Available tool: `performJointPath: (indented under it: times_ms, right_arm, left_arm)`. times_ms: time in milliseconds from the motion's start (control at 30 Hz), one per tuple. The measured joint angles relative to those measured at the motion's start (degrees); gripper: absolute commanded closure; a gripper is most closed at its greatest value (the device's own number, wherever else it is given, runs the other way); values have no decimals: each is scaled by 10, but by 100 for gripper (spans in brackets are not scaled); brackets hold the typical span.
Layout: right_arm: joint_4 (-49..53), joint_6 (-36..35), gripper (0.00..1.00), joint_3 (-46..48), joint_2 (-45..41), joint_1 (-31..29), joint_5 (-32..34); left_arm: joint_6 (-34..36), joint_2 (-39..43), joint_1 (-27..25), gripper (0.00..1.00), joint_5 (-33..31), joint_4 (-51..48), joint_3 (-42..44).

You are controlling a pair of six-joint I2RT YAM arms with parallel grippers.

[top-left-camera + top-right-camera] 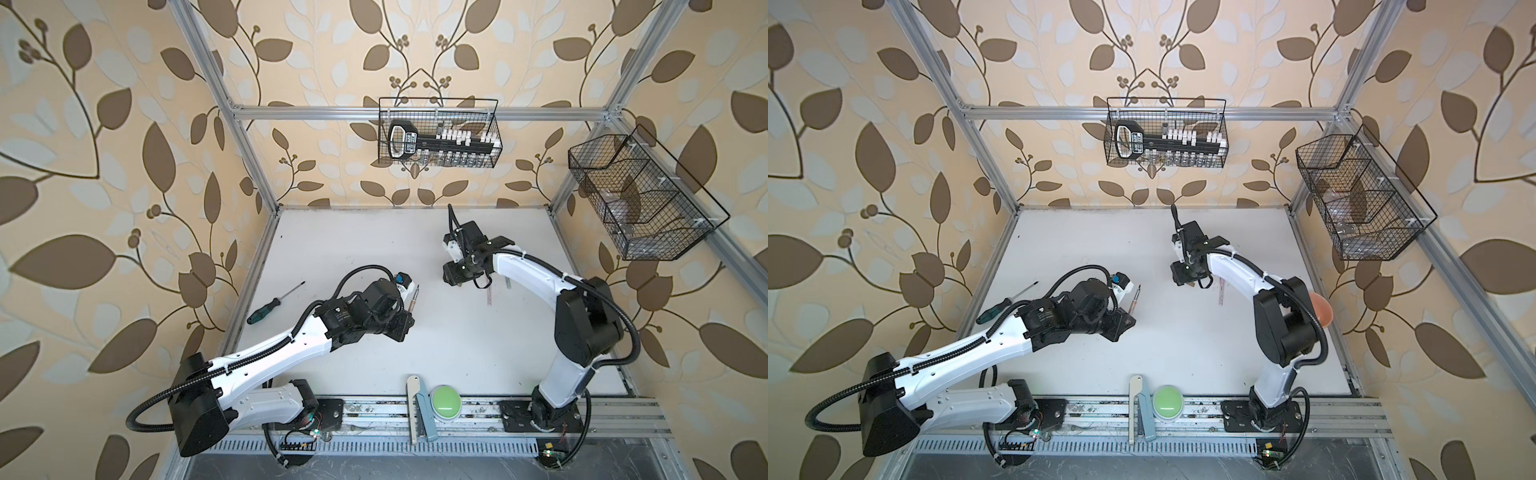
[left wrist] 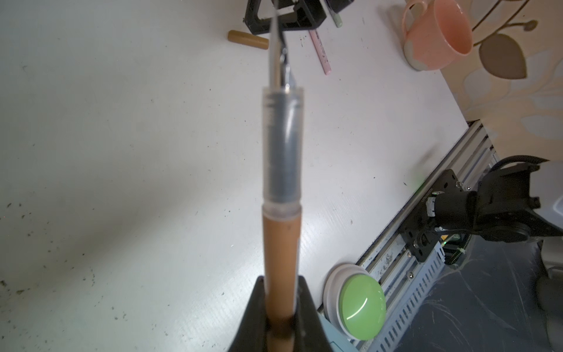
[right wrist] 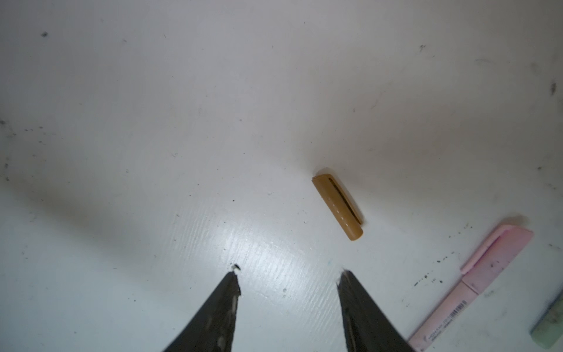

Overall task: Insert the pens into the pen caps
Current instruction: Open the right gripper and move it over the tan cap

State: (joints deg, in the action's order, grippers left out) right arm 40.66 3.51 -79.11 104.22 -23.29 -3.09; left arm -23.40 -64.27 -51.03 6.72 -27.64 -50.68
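My left gripper (image 2: 281,280) is shut on the brown barrel of a brown pen (image 2: 281,237), held above the table; the pen's clear grey section and bare pointed tip (image 1: 414,296) stick out past the fingers. The brown pen cap (image 3: 337,207) lies flat on the white table, just ahead of my right gripper (image 3: 289,275), which hovers open and empty over the table. A pink pen (image 3: 475,283) with its pink cap on lies to one side of that gripper. A pale green piece (image 3: 548,330) shows at the picture's edge; I cannot tell pen from cap.
A dark-green-handled screwdriver (image 1: 274,303) lies at the table's left. An orange mug (image 2: 438,33) stands behind the right arm. A green push button (image 1: 446,399) sits at the front rail. Wire baskets hang on the back wall (image 1: 440,133) and the right wall (image 1: 640,195).
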Motion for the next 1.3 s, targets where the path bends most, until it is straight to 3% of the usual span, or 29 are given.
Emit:
performJointPath:
  times_ms: [233, 533, 733, 1300]
  right_arm:
    - [53, -80, 43, -42, 55, 32, 17]
    - [99, -139, 45, -134, 148, 20, 31]
    - [117, -161, 47, -193, 199, 18, 51]
    - [123, -179, 51, -212, 233, 5, 89]
  left_arm:
    - [-9, 47, 0, 86, -10, -10, 14]
    - [0, 29, 0, 86, -9, -17, 13]
    - [12, 19, 0, 86, -1, -18, 12]
    - [20, 22, 0, 85, -2, -33, 2]
